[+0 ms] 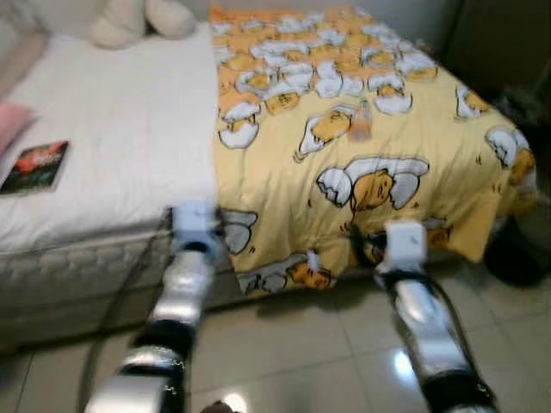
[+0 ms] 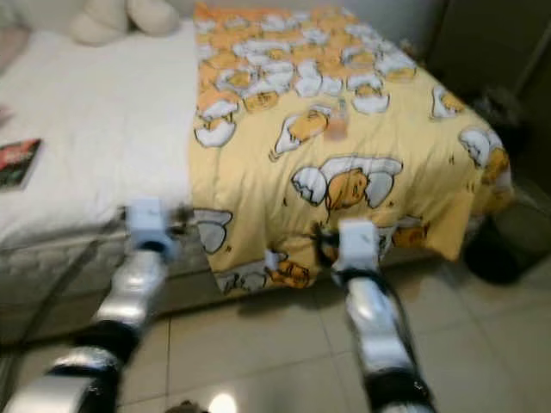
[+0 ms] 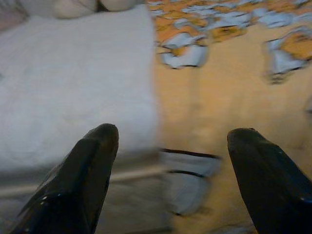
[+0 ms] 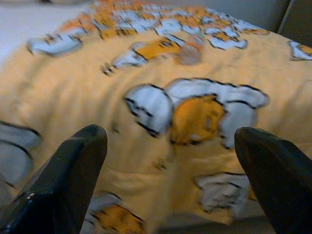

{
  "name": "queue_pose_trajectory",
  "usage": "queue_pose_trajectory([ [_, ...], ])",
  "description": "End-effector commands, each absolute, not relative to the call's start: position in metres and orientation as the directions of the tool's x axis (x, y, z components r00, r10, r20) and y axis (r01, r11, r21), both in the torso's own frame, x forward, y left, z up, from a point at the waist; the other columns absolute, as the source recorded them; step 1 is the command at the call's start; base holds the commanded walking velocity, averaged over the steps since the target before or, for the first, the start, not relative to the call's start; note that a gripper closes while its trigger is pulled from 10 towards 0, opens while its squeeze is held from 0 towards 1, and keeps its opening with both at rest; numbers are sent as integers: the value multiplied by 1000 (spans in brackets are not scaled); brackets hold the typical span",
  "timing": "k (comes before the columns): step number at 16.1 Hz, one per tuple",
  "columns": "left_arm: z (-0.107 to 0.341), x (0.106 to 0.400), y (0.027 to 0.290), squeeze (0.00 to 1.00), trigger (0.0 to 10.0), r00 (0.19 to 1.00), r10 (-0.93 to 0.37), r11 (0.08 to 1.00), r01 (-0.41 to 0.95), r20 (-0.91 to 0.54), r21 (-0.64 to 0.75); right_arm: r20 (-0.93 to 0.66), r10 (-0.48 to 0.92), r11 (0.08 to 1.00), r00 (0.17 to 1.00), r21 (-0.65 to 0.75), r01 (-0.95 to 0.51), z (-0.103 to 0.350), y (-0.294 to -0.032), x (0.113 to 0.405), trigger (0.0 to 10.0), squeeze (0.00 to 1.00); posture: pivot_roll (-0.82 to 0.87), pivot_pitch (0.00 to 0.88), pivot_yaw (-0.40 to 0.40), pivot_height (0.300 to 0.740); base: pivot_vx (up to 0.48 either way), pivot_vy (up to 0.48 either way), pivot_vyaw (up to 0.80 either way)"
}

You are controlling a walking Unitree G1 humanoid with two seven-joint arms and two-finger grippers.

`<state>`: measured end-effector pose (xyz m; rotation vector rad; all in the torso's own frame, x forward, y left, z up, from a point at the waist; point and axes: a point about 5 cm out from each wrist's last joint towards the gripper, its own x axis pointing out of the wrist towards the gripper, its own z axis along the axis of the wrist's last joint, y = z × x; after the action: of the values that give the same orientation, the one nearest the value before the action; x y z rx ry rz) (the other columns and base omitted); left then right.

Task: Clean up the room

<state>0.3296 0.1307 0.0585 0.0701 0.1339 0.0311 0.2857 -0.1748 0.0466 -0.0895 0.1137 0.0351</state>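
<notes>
I had both end effectors, left (image 3: 168,161) and right (image 4: 170,161), wide open and empty at the bed's foot edge. The soft, light yellow egg-print blanket (image 1: 362,129) draped there; I'd pinch its hanging hem.

I'm seeing a yellow blanket (image 1: 362,129) printed with white-and-orange cartoon eggs, a white mattress (image 1: 112,138), a red-and-black book (image 1: 34,166), and a cream plush toy (image 1: 138,19).
</notes>
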Motion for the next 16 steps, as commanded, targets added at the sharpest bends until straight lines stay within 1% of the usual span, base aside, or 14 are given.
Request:
queue_pose_trajectory([
  [1, 63, 332, 140, 0, 10000, 992, 52, 994, -41, -115, 100, -81, 52, 994, 995, -88, -59, 54, -170, 290, 10000, 1000, -54, 0, 43, 740, 251, -405, 513],
  [3, 62, 330, 140, 0, 10000, 993, 38, 994, -27, -108, 103, -89, 46, 994, 995, -94, -54, 52, -173, 287, 10000, 1000, -55, 0, 39, 740, 257, -401, 513],
  [4, 66, 328, 140, 0, 10000, 998, 28, 996, -23, -52, 90, -84, 42, 994, 996, -98, -50, 51, -176, 285, 10000, 1000, -57, 0, 38, 740, 255, -405, 513],
  [6, 70, 322, 141, 0, 10000, 1000, -3, 996, 4, -5, 94, -14, 36, 991, 999, -127, -38, 60, -181, 278, 10000, 1000, -68, 0, 36, 740, 0, 0, 513],
  [7, 83, 312, 148, 0, 10000, 995, -23, 998, 16, 94, 68, 43, 31, 990, 999, -137, -25, 68, -187, 271, 10000, 1000, -74, 0, 30, 740, 375, 0, 0],
  [8, 86, 308, 150, 0, 10000, 993, -20, 998, 13, 113, 68, 51, 30, 990, 998, -143, -22, 70, -189, 268, 10000, 1000, -70, 0, 27, 740, 458, 0, 0],
  [9, 88, 306, 151, 0, 10000, 994, -12, 999, 8, 113, 43, 38, 29, 991, 999, -133, -24, 68, -190, 265, 10000, 945, -70, 0, 25, 740, 458, 0, 0],
  [10, 90, 310, 143, 0, 10000, 994, -18, 1000, 16, 105, 24, 2, 27, 993, 1000, -113, -26, 62, -189, 264, 10000, 0, -70, 0, 25, 740, 465, 0, 0],
  [13, 96, 322, 128, 0, 10000, 993, -55, 998, 53, 106, 26, 1, 27, 993, 1000, -117, -27, 65, -181, 275, 10000, 0, -76, 0, 36, 740, 463, 0, 0],
  [14, 98, 320, 125, 0, 10000, 991, -79, 997, 75, 112, 35, -7, 30, 994, 1000, -108, -31, 64, -179, 275, 10000, 0, -76, 0, 39, 740, 461, 0, 0],
  [16, 98, 320, 125, 0, 10000, 991, -79, 997, 75, 112, 35, -7, 30, 994, 1000, -108, -31, 64, -179, 275, 10000, 0, -76, 0, 39, 740, 461, 0, 0],
])
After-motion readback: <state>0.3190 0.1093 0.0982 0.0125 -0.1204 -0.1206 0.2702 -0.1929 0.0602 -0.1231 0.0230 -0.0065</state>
